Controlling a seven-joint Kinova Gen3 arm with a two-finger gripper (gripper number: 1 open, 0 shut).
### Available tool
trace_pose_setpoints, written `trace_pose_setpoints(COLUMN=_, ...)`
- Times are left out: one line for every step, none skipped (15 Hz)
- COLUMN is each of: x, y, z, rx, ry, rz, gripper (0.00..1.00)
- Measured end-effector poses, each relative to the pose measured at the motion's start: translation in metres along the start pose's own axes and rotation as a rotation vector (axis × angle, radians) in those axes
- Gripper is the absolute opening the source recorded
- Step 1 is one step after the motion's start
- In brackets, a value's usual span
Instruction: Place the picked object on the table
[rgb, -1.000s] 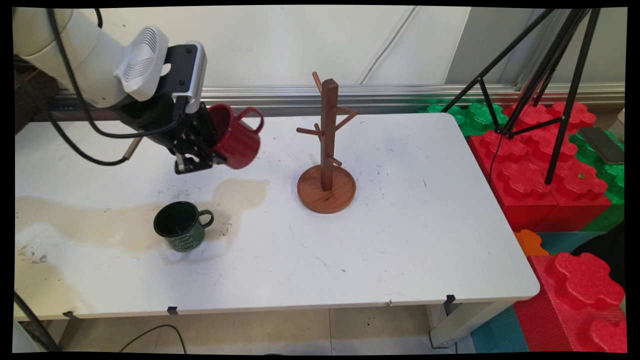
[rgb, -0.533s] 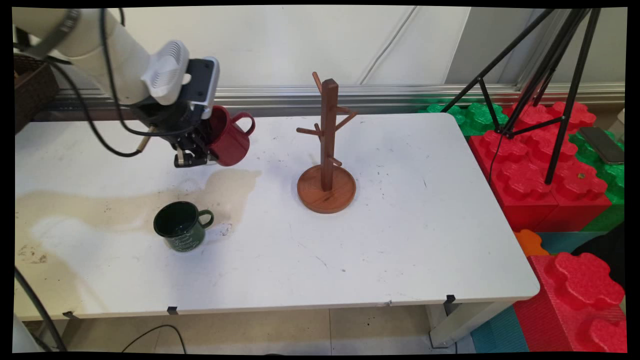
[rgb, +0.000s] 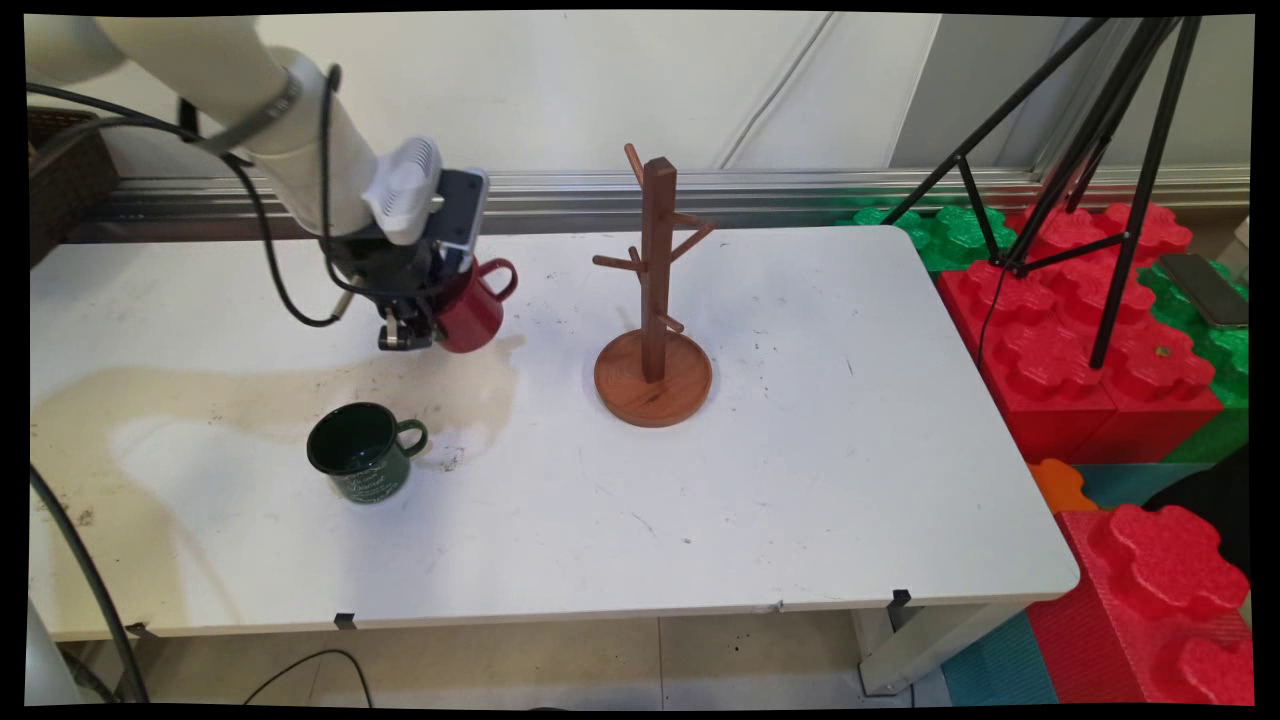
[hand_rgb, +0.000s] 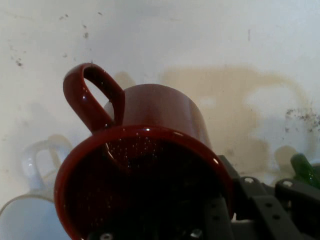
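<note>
glossy red mug (hand_rgb: 150, 165), smooth wooden mug tree (rgb: 654, 300), scuffed matt table (rgb: 800, 450).

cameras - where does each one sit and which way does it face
Main view: stands above the table's near side, looking down across it to the wall; shows the white arm, the gripper and the mug tree.
Hand view: sits on the hand, looking along the gripper into the red mug's mouth; black linkage shows at the bottom.
Shared: red mug, green mug (an edge,), table.
</note>
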Motion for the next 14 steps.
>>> trace_pose_setpoints(x=0.002, y=-0.002, z=0.007, rx=-0.009, ry=-0.010, rz=0.000, gripper=0.00)
trace_pose_setpoints(x=0.004, y=-0.004, z=0.015, rx=-0.018, ry=-0.023, rz=0.000, gripper=0.00)
trace_pose_setpoints(x=0.005, y=-0.006, z=0.022, rx=-0.026, ry=-0.035, rz=0.000, gripper=0.00)
trace_pose_setpoints(x=0.007, y=-0.008, z=0.028, rx=-0.032, ry=-0.045, rz=0.000, gripper=0.00)
trace_pose_setpoints(x=0.008, y=-0.011, z=0.034, rx=-0.038, ry=-0.056, rz=0.000, gripper=0.00)
trace_pose_setpoints(x=0.009, y=-0.012, z=0.038, rx=-0.042, ry=-0.062, rz=0.000, gripper=0.00)
trace_pose_setpoints(x=0.009, y=-0.013, z=0.043, rx=-0.047, ry=-0.070, rz=0.001, gripper=0.00)
trace_pose_setpoints(x=0.010, y=-0.015, z=0.048, rx=-0.053, ry=-0.079, rz=0.001, gripper=0.00)
trace_pose_setpoints(x=0.011, y=-0.016, z=0.052, rx=-0.058, ry=-0.086, rz=0.002, gripper=0.00)
trace_pose_setpoints(x=0.011, y=-0.018, z=0.057, rx=-0.064, ry=-0.094, rz=0.002, gripper=0.00)
trace_pose_setpoints(x=0.012, y=-0.020, z=0.062, rx=-0.071, ry=-0.103, rz=0.003, gripper=0.00)
trace_pose_setpoints(x=0.012, y=-0.021, z=0.065, rx=-0.075, ry=-0.107, rz=0.003, gripper=0.00)
trace_pose_setpoints(x=0.012, y=-0.021, z=0.068, rx=-0.079, ry=-0.111, rz=0.004, gripper=0.00)
trace_pose_setpoints(x=0.013, y=-0.023, z=0.071, rx=-0.084, ry=-0.115, rz=0.004, gripper=0.00)
